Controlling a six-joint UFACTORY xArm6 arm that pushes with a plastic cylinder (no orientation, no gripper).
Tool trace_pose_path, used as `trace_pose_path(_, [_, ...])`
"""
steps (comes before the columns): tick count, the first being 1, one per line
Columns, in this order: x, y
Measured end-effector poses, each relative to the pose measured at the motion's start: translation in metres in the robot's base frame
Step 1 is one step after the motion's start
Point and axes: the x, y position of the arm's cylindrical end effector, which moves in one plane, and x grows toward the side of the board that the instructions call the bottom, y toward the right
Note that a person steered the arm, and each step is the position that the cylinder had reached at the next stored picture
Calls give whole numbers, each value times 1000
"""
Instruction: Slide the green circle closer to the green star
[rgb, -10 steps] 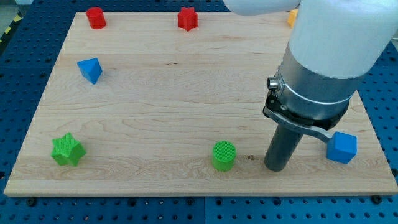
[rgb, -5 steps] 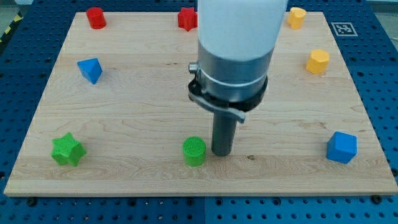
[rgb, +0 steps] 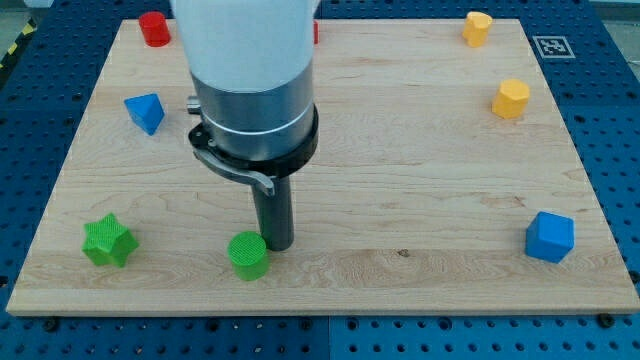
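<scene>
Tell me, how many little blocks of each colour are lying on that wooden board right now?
Green: 2, the green circle and the green star.
Blue: 2, a blue block and a blue cube.
Yellow: 2, a yellow block and another.
Red: 2, 1 seen whole, the red block; a red sliver of the other shows beside the arm.
Total: 8.

my tip (rgb: 276, 246) touching green circle (rgb: 248, 255) on its right | green star (rgb: 107, 241) at left
</scene>
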Motion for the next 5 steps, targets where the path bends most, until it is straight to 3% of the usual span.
trace_pose_path(2, [43, 50])
trace_pose_path(3, [44, 46])
trace_pose_path(5, [34, -17])
